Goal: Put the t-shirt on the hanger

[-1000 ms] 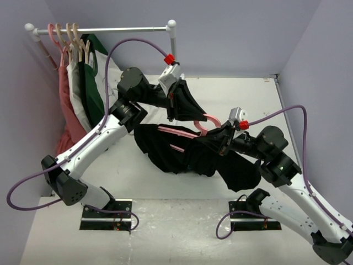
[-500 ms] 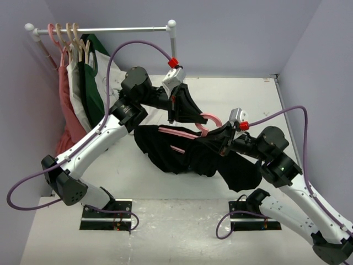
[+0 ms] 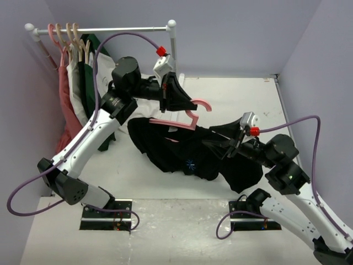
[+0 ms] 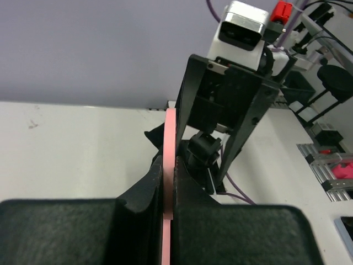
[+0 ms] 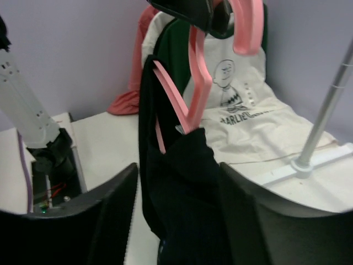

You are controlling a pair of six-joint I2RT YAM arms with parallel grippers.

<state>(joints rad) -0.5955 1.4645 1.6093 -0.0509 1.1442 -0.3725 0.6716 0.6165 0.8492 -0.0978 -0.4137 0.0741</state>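
My left gripper (image 3: 175, 98) is shut on the pink hanger (image 3: 190, 118) just below its hook and holds it above the table; the left wrist view shows the hanger (image 4: 170, 138) edge-on, clamped between the fingers (image 4: 167, 165). The black t-shirt (image 3: 165, 143) hangs partly from the hanger's near arm and is bunched in the air above the table, with its starburst print (image 3: 191, 164) facing up. My right gripper (image 3: 223, 139) is at the shirt's right shoulder. In the right wrist view its jaws (image 5: 177, 168) are open with black cloth (image 5: 182, 193) between them, under the hanger (image 5: 196, 83).
A white rack (image 3: 110, 28) stands at the back left with cream hangers, a white shirt (image 5: 242, 116), a dark green shirt (image 3: 91, 77) and a pink garment (image 3: 66, 110). The rack's post (image 5: 325, 110) and foot are close behind the hanger. Walls close in the table.
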